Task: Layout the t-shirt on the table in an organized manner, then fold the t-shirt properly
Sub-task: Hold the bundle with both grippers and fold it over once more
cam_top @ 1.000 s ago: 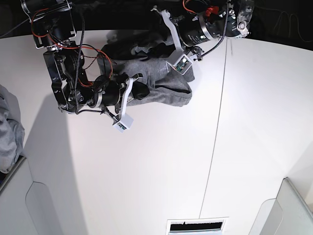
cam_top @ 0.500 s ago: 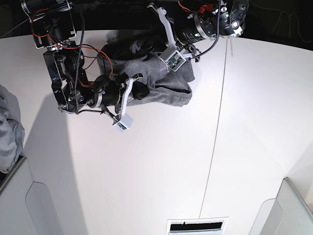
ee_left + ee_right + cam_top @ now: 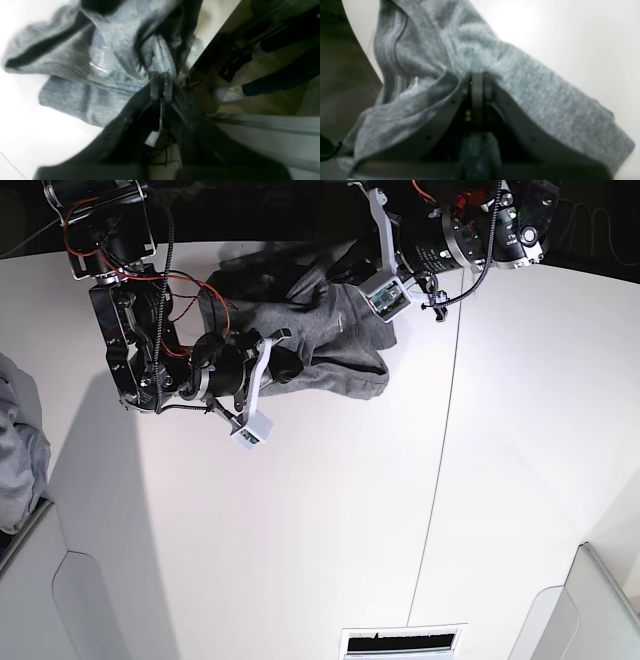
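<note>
Both my hands are clenched on the bunched shirt (image 3: pixel 335 350): left hand (image 3: pixel 161 81), right hand (image 3: pixel 477 80). I should draw them apart, spreading it flat across the table (image 3: pixel 330 530).

T-shirt (image 3: pixel 335 345): heather mid-grey, plain. Desk (image 3: pixel 300 530): white, thin dark seam line. Arms: black, red wiring, white brackets. Bunched cloth (image 3: pixel 18 445) at desk edge: paler bluish-grey.
</note>
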Robot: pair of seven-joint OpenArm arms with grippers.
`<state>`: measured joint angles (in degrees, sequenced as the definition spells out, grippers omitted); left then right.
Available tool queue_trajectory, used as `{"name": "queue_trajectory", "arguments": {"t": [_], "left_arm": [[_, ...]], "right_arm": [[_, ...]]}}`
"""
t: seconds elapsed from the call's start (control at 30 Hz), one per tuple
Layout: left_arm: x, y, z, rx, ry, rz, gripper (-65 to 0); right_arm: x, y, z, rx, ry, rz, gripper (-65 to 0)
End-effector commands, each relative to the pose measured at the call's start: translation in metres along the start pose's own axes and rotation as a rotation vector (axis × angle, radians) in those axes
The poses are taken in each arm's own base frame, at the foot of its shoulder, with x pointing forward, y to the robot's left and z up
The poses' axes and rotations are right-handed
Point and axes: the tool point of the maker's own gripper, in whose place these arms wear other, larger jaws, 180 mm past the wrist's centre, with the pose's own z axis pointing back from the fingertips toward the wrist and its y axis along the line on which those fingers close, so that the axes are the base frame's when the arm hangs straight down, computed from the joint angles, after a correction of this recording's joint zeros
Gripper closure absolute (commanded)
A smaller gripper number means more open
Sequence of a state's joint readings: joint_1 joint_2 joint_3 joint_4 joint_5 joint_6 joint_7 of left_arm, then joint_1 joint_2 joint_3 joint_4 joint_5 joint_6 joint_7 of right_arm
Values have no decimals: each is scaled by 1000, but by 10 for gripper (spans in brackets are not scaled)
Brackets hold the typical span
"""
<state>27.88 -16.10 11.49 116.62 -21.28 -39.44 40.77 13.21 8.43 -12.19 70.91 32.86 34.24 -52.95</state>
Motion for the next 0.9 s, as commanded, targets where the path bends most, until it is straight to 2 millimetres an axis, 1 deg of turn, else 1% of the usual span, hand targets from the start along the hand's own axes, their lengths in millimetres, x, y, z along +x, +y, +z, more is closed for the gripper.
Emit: {"name": "queue_trajectory", "arguments": {"t": [0.0, 0.1, 0.27, 0.33, 0.43, 0.53, 0.6, 0.73, 0.87], "left_arm": [[4, 1, 4, 1, -11, -10, 0], [-5, 18, 11, 53, 30, 2, 0], [-9, 62, 37, 188, 20, 49, 0], [-8, 71, 46, 209, 0, 89, 0], [-9, 80, 55, 228, -10, 132, 0], [-7, 83, 61, 227, -35, 166, 0], [-5, 77, 61, 192, -51, 201, 0], [0, 58, 59, 95, -96, 281, 0], [-1, 57, 59, 93, -93, 284, 0]], "right_arm": [[13, -7, 6, -27, -21, 25, 0], [10, -10, 7, -41, -10, 32, 0], [10, -11, 7, -48, -5, 35, 0], [10, -11, 7, -48, -6, 35, 0], [10, -12, 7, -50, -6, 37, 0], [10, -11, 7, -50, -8, 37, 0], [10, -11, 7, -49, -8, 37, 0], [11, -11, 7, -49, -12, 37, 0], [11, -11, 7, -49, -12, 37, 0]]}}
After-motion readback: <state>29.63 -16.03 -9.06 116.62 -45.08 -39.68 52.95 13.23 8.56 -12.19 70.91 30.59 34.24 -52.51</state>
